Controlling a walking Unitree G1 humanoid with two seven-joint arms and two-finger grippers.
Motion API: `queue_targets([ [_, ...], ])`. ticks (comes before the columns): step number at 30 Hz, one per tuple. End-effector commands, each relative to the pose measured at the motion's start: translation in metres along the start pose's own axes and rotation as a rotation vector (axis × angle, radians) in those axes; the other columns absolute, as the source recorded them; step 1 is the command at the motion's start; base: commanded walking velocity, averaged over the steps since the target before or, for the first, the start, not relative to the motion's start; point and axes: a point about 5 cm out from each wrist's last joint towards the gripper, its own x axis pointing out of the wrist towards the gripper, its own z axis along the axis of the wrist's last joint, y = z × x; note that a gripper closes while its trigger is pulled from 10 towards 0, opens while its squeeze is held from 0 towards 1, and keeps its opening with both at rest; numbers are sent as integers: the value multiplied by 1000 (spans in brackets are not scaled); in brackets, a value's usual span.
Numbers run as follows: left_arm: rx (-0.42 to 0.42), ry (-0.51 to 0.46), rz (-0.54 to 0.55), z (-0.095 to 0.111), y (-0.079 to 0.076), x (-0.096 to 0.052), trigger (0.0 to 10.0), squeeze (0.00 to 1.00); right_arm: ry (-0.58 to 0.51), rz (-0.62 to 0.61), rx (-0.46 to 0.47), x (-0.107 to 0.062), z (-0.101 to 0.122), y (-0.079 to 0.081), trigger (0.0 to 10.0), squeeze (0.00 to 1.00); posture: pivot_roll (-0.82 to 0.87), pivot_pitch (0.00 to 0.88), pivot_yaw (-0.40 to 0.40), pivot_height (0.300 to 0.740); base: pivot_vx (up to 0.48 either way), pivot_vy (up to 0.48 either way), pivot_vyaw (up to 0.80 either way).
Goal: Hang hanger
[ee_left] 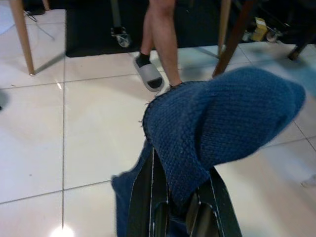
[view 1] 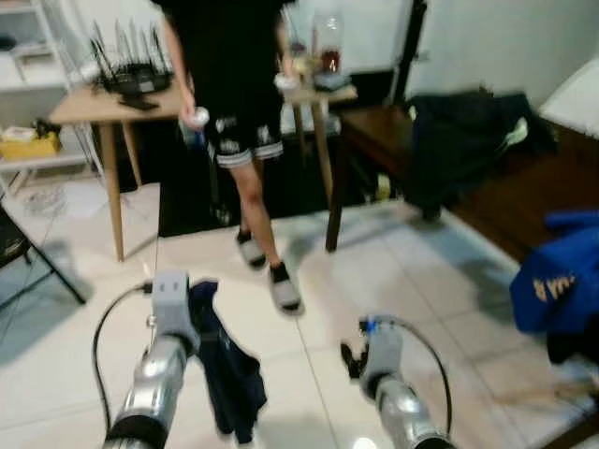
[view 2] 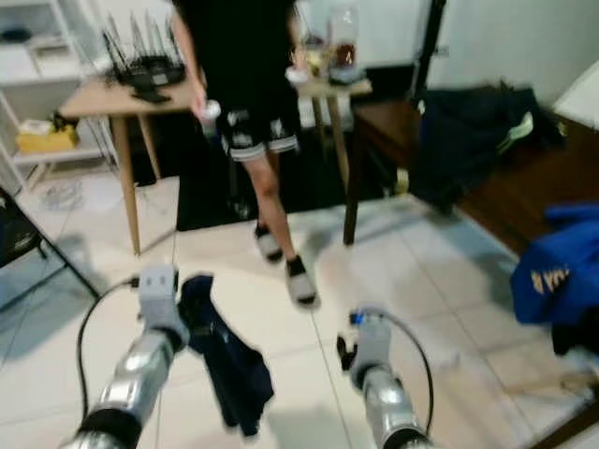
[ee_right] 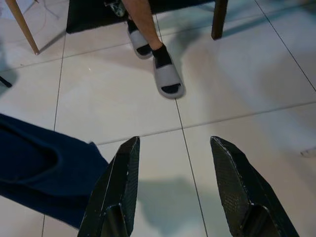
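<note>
Head view: my left end effector carries a dark blue knitted garment above the white tiled floor; hanger itself hidden.
Left wrist: fingers pinch the knit; soft, light, floppy, probably best gripped at its fold.
Right wrist: right end effector spread, empty, beside the garment.

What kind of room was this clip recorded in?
Probably a lived-in home room: white tile floor, a wooden table carrying a router, clothes heaped on a dark wooden table, and a person standing nearby.

Two silver metal arms, a grey block at each wrist, a black cable looping off each, left gripper with long black fingers, right gripper with two tapered black textured fingers
</note>
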Motion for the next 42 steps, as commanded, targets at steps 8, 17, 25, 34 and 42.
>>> queue_targets([
  [8,6,-50,0,14,4,3,10000,0,-9,3,24,-1,-2,2,10000,0,29,8,-6,740,355,0,-577],
  [17,9,-86,-5,22,2,4,10000,0,-28,-12,13,-1,2,-3,10000,0,27,9,-10,740,352,0,-800],
  [25,24,-206,-83,62,-15,13,10000,0,-95,-10,13,5,21,-2,10000,0,35,8,-15,740,353,0,-800],
  [34,104,-384,-340,126,-68,22,10000,0,-142,-70,108,7,32,-12,10000,0,25,10,-13,740,353,0,-800],
  [42,169,-491,-548,159,-107,9,10000,0,-196,-96,147,10,49,-19,10000,0,19,15,-10,740,354,0,-800],
])
